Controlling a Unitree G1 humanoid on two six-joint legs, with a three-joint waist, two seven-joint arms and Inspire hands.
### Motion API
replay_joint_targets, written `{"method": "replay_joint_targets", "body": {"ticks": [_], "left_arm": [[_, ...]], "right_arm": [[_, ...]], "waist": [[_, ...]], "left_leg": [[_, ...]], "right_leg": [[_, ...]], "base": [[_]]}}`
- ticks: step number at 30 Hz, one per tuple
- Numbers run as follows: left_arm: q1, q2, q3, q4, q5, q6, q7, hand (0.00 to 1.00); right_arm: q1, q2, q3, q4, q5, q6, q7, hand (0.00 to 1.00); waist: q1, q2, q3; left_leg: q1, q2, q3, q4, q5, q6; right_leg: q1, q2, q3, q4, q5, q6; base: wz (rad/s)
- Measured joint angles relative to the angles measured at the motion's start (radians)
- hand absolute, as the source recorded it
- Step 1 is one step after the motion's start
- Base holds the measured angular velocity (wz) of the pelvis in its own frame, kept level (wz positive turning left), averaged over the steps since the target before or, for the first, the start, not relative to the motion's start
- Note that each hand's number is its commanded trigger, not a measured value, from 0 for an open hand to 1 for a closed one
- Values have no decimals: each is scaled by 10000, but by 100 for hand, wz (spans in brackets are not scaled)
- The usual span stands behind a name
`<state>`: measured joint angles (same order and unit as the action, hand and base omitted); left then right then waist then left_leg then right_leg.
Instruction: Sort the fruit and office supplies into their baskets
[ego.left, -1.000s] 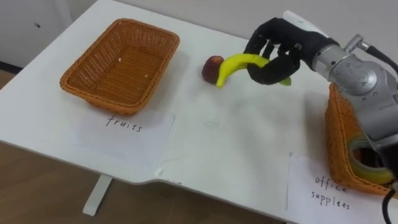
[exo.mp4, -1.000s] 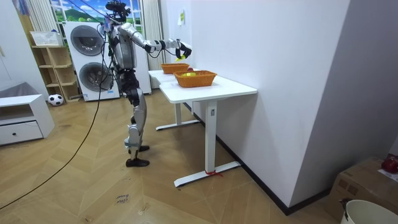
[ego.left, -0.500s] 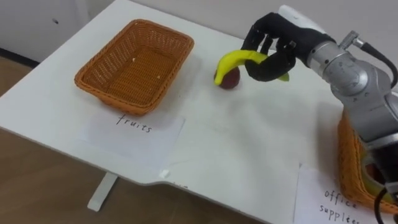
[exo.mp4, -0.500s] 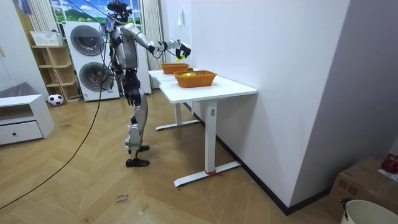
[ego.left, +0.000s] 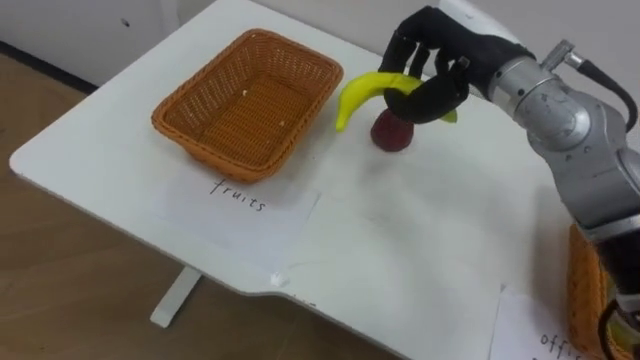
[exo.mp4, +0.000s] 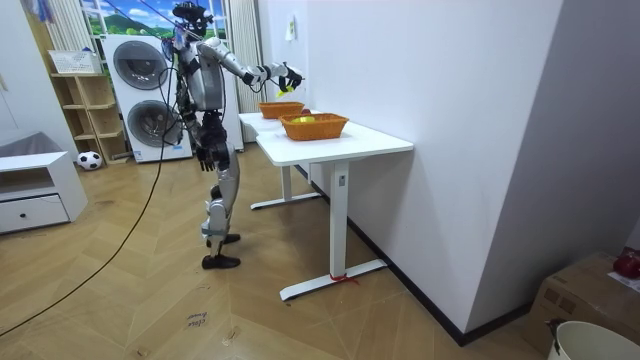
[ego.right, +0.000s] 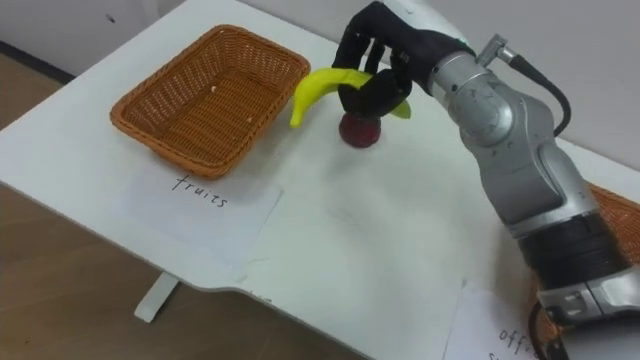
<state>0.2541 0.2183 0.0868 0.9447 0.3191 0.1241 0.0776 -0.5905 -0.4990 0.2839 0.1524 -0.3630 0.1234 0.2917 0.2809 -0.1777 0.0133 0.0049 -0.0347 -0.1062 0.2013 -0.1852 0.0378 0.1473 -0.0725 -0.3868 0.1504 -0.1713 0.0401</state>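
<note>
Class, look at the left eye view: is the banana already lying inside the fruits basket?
No, the right hand holds the banana above the table, beside the basket.

counter (ego.left: 400, 240) white | 10 o'clock: wicker basket (ego.left: 215, 155), set at a slant | 8 o'clock: paper sheet (ego.left: 245, 205) with handwriting, flat, just before that basket | 12 o'clock: dark red fruit (ego.left: 392, 134) near the basket's far corner | 4 o'clock: second wicker basket (ego.left: 583, 290) at the edge, second paper sheet (ego.left: 530, 325) just beside it
</note>
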Motion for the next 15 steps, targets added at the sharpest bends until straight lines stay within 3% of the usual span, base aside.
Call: {"method": "replay_joint_targets", "body": {"ticks": [5,15], "left_arm": [[0,8,10,-3,7,6,0,0],[7,102,298,6,65,107,-129,0]], "right_arm": [[0,-1,2,26,12,9,-219,100],[0,-1,89,461,385,185,-854,100]], "waist": [[29,-18,15],[476,-157,30]], "left_leg": [[-20,-133,-221,20,14,25],[-18,-192,-339,54,29,49]], "right_leg": [[90,-84,19,3,-121,117],[133,-127,3,15,-121,118]], "base": [[13],[3]]}}
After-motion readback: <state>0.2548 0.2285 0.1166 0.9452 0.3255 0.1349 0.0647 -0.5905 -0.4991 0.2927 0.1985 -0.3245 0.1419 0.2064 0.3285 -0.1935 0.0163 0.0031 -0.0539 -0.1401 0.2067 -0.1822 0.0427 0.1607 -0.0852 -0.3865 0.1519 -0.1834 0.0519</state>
